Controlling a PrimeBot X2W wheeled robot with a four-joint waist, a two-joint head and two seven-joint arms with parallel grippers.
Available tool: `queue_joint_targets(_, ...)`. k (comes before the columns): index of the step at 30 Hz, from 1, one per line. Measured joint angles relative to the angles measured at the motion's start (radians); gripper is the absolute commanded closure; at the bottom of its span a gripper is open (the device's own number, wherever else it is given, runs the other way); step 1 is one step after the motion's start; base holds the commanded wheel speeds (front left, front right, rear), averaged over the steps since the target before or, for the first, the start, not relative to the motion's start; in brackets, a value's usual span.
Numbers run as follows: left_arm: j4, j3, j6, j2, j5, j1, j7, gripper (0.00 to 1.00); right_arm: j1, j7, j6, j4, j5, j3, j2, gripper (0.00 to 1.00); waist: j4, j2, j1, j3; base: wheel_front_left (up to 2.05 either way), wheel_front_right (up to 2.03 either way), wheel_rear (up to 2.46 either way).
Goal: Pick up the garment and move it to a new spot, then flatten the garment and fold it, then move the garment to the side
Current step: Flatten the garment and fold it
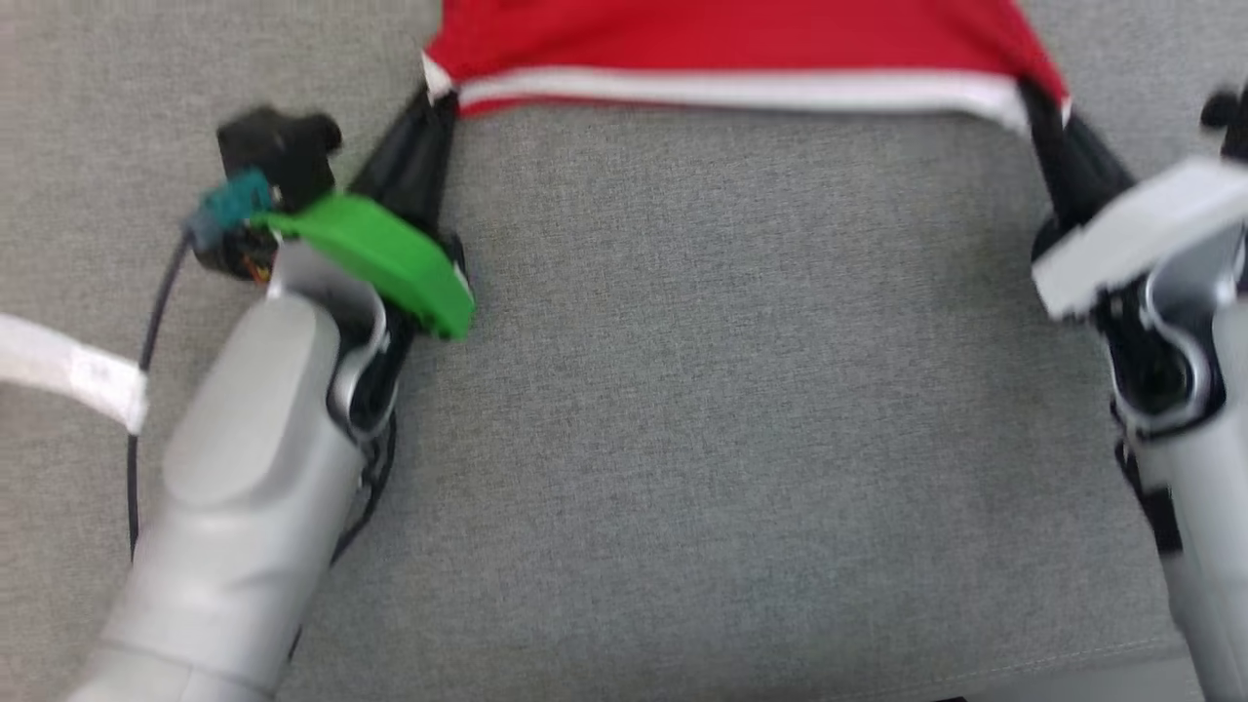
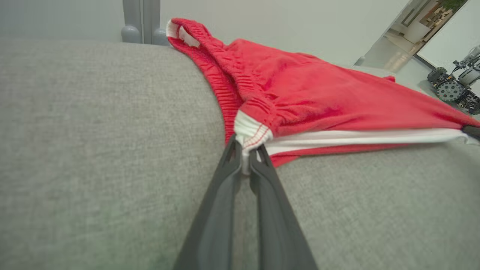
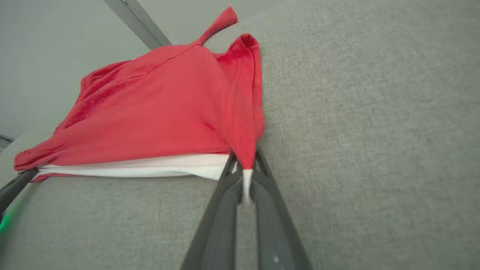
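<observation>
The garment is red with a white band along its near edge, stretched across the top of the head view on the grey cloth surface. My left gripper is shut on its left white corner, and my right gripper is shut on its right corner. In the left wrist view the garment bunches at its elastic waistband, and the left gripper pinches the white hem. The right wrist view shows the garment with the right gripper clamped on a red and white tip.
A white strap lies at the left edge of the cloth surface beside a black cable. A grey post stands beyond the far edge. A wheeled machine sits on the floor further off.
</observation>
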Motion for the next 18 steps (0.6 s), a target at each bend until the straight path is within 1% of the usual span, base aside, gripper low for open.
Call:
queue_joint_targets(1,-0.04,-0.027,-0.001,0.025,0.001,0.064,-0.005,1.0,0.085,-0.006,0.0,-0.029,0.02,-0.001,-0.013,1.0,-0.002,0.0,0.0,-0.018,0.0,0.0,0.0)
queue_joint_targets(3,-0.118,-0.066,-0.001,0.056,-0.008,0.196,-0.007,1.0,0.238,-0.011,0.0,-0.088,0.062,-0.002,-0.029,1.0,-0.004,0.0,0.0,-0.055,0.0,0.0,0.0)
queue_joint_targets(5,-0.199,-0.066,0.0,0.078,-0.049,0.345,0.006,1.0,0.406,-0.006,0.001,-0.153,0.09,-0.005,-0.035,1.0,-0.006,0.0,-0.0001,-0.098,0.0,0.0,0.0)
queue_joint_targets(6,-0.246,-0.067,0.008,0.091,-0.071,0.427,0.016,1.0,0.497,-0.008,0.001,-0.186,0.11,-0.022,-0.029,1.0,-0.005,0.0,-0.0001,-0.122,0.0,0.0,0.0)
queue_joint_targets(8,-0.35,-0.07,0.048,0.108,-0.102,0.606,0.035,1.0,0.682,-0.005,0.002,-0.259,0.117,-0.047,-0.025,1.0,-0.002,0.0,-0.0001,-0.176,0.0,0.0,0.0)
queue_joint_targets(9,-0.389,-0.073,0.065,0.113,-0.117,0.677,0.045,1.0,0.751,0.0,0.003,-0.285,0.119,-0.061,-0.018,1.0,0.001,0.0,-0.0001,-0.197,0.0,0.0,0.0)
queue_joint_targets(11,-0.489,-0.083,0.122,0.123,-0.147,0.852,0.064,1.0,0.912,0.016,0.004,-0.358,0.119,-0.092,0.001,1.0,0.009,0.0,-0.0001,-0.251,0.0,0.0,0.0)
queue_joint_targets(13,-0.582,-0.086,0.168,0.128,-0.169,0.974,0.073,1.0,1.019,0.028,0.004,-0.421,0.122,-0.123,0.023,1.0,0.016,0.0,-0.0001,-0.293,0.0,0.0,0.0)
queue_joint_targets(15,-0.685,-0.077,0.208,0.138,-0.196,1.057,0.077,1.0,1.082,0.048,0.004,-0.485,0.136,-0.142,0.039,1.0,0.025,0.0,-0.0002,-0.33,0.0,0.0,0.0)
queue_joint_targets(18,-0.8,-0.07,0.24,0.145,-0.202,1.079,0.099,1.0,1.072,0.07,0.004,-0.538,0.133,-0.183,0.036,1.0,0.042,0.0,-0.0002,-0.359,0.0,0.0,0.0)
